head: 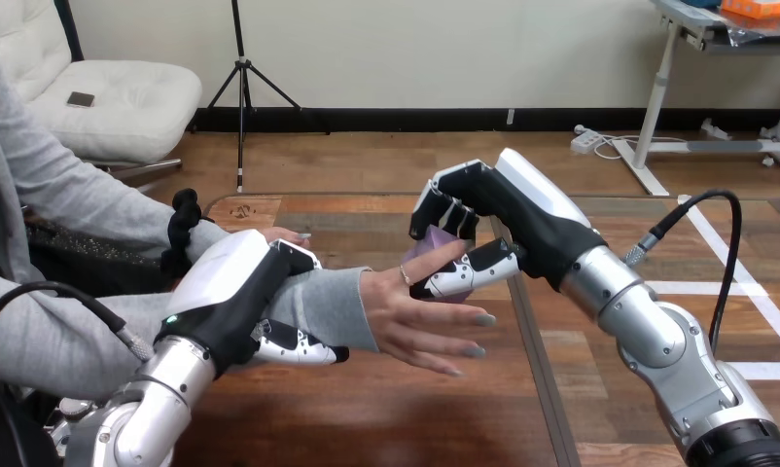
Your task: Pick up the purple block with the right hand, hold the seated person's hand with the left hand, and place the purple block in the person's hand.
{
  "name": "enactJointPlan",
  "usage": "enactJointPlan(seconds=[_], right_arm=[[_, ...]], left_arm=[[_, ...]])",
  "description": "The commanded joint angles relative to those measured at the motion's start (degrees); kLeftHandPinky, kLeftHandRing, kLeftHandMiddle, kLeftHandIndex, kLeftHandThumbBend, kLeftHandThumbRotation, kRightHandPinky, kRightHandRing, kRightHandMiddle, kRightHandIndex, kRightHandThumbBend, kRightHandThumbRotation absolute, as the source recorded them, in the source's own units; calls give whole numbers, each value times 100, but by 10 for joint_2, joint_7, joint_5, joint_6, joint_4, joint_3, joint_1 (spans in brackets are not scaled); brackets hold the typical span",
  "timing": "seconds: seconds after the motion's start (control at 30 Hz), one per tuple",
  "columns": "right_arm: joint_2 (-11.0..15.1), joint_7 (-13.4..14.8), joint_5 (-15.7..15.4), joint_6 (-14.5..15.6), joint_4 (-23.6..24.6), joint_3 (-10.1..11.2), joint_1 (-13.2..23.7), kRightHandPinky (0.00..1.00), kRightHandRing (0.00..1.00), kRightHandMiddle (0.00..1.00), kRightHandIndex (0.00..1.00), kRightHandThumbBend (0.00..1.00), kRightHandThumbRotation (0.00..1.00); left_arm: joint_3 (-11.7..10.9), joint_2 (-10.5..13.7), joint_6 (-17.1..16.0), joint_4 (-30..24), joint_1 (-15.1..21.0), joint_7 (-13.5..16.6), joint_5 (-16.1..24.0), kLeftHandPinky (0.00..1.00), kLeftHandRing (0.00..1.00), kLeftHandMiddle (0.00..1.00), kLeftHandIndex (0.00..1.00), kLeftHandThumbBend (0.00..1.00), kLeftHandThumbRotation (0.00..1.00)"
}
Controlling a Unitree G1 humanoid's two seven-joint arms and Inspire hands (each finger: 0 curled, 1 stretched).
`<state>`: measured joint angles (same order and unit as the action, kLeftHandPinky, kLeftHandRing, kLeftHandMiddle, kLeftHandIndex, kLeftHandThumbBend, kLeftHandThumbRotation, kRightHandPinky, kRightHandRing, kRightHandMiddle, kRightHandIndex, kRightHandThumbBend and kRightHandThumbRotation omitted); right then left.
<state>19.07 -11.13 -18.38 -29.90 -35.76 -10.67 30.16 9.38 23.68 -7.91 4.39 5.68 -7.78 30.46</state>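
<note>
Right hand (522, 219): centre of frame, arm coming in from the lower right. Fingers curled down over the top of the purple block (417, 251), thumb pressed in from below and the right. The block is pinched between them, and only its left part shows past the fingers.

The block sits at frame centre, directly over the thumb side of the person's hand (425, 321). The person's thumb rises against its near face. Cannot tell whether the block touches the palm.

The person's hand lies open over the wooden table (367, 418), with its fingers spread and pointing to the frame's right. Its grey-sleeved wrist (323, 302) comes in from the left.

Left hand (232, 292): lower left of frame, closed round that wrist. Fingers go over the top of the sleeve and the thumb lies along the underside.

A second hand of the person (287, 234) shows just behind the left hand's knuckles, left of centre, resting on the table.
</note>
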Motion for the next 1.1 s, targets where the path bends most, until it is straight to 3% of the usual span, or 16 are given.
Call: enactJointPlan(seconds=[0.0, 1.07], right_arm=[[-10, -4, 15, -13, 38, 2, 29, 32, 33, 39, 43, 74, 0], [-16, -53, 31, 9, 100, -4, -1, 33, 35, 40, 42, 72, 0]], left_arm=[[20, -36, -38, -4, 50, 19, -17, 16, 23, 31, 36, 63, 0], [12, -30, -32, -26, 36, 23, -29, 17, 23, 31, 36, 62, 0]])
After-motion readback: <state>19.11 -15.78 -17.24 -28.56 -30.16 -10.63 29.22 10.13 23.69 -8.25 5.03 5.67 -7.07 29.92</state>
